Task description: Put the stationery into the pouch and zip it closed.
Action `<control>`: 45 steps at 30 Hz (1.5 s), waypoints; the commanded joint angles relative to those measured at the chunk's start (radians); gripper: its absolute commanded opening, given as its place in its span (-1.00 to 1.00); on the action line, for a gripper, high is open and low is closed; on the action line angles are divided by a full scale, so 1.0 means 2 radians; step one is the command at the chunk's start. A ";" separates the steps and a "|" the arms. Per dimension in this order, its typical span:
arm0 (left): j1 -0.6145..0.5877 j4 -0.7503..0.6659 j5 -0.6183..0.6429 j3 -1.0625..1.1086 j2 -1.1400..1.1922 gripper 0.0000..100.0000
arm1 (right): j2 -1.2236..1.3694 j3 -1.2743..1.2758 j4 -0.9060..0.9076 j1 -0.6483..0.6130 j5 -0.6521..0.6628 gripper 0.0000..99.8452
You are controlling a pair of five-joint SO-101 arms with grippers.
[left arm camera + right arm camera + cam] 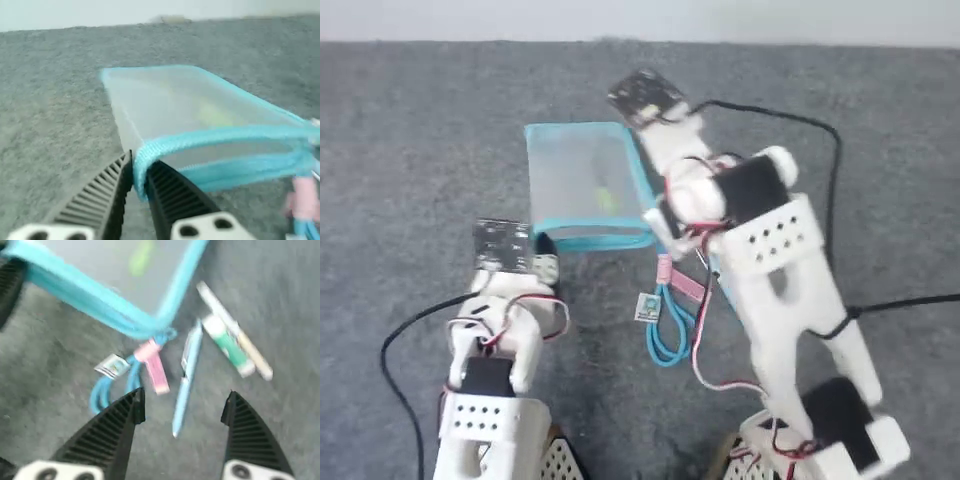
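Note:
A teal mesh pouch (582,180) is on the grey carpet with its near edge held up, with a yellow-green item (605,197) showing through its mesh. My left gripper (137,175) is shut on the pouch's (200,112) teal zipper edge at its near corner (546,246). My right gripper (182,405) hangs open above the loose stationery beside the pouch (100,270): a light blue pen (186,375), a green-and-white marker (226,344) and a pale pen (239,340). A pink tag (155,369) on a blue cord (666,335) hangs from the pouch's zipper end.
Grey carpet (410,150) covers the table all round, with open room left of and behind the pouch. Black cables (800,120) trail from both arms. A small printed label (645,307) lies by the blue cord.

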 commanded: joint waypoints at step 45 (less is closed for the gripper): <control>-0.035 0.004 0.018 -0.032 0.008 -0.98 | 0.181 0.209 -0.284 0.168 0.312 -0.81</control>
